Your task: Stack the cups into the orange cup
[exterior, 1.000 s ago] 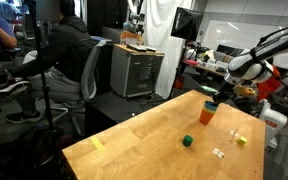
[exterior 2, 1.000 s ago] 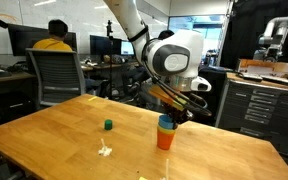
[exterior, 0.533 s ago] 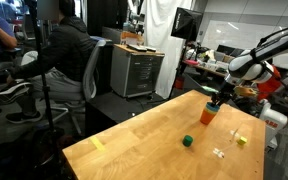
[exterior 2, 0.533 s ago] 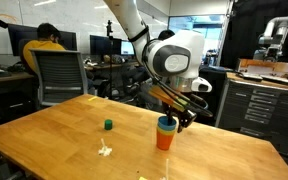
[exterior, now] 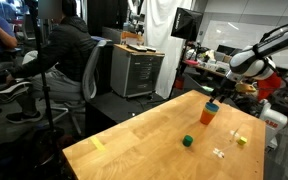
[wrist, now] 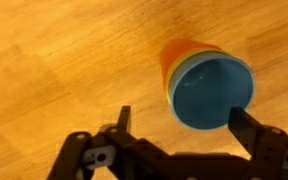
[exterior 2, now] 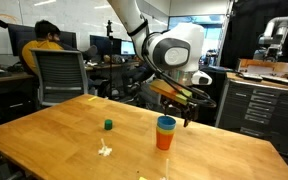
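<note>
The orange cup (exterior 2: 165,140) stands upright on the bench (exterior 2: 44,140), its long axis vertical, its mouth up and its narrower base on the wood. The wrist view looks almost straight down into it. The blue cup (wrist: 212,92) is nested mouth-up inside it, and between the two a thin rim of the yellow cup (wrist: 180,66) shows, so all three share one axis. In both exterior views the stack reads as a tapered orange-red tumbler (exterior: 207,116) with a narrow blue band at the lip. The yellow rim shows just below the blue there. The hand (exterior 2: 187,104) hangs above the stack and a little to one side, its fingers spread wide and holding nothing, clear of the blue rim. In the wrist view the two dark fingers (wrist: 122,118) flank the cup without touching it. The stack stands toward a far corner of the bench, near the edge in an exterior view (exterior: 134,150), with bare wood all round its base. The green block (exterior: 187,141) sits well apart from it toward the middle of the bench. A small yellow piece (exterior: 240,140) and a white scrap (exterior: 219,152) lie near the bench's edge on the stack's near side. A strip of yellow tape (exterior: 97,144) lies far off at the opposite edge.
</note>
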Controlling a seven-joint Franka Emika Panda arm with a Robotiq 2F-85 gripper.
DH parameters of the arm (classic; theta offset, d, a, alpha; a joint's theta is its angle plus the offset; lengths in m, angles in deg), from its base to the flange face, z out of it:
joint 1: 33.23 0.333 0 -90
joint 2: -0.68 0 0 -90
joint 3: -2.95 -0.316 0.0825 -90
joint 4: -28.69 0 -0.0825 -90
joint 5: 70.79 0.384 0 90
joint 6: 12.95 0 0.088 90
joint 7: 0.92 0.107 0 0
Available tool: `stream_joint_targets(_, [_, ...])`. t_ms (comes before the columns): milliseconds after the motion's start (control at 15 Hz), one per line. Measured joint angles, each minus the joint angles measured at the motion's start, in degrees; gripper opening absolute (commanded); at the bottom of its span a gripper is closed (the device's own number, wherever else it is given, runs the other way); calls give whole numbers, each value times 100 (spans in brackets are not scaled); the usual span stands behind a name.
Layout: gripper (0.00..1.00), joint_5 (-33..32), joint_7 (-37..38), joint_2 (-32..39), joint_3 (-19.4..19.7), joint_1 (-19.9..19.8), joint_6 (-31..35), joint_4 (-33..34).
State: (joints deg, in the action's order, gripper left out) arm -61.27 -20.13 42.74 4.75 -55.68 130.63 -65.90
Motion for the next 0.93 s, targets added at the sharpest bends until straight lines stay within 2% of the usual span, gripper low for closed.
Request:
stream_joint_targets(267, [100, 0, -144, -500, -11, -13, 14, -326])
stream_joint_targets(467, [100, 0, -148, -1043, 15, -57, 78, -814])
stream_joint_targets(933, [100, -22, -513, -2307, 18, 53, 283, -2836])
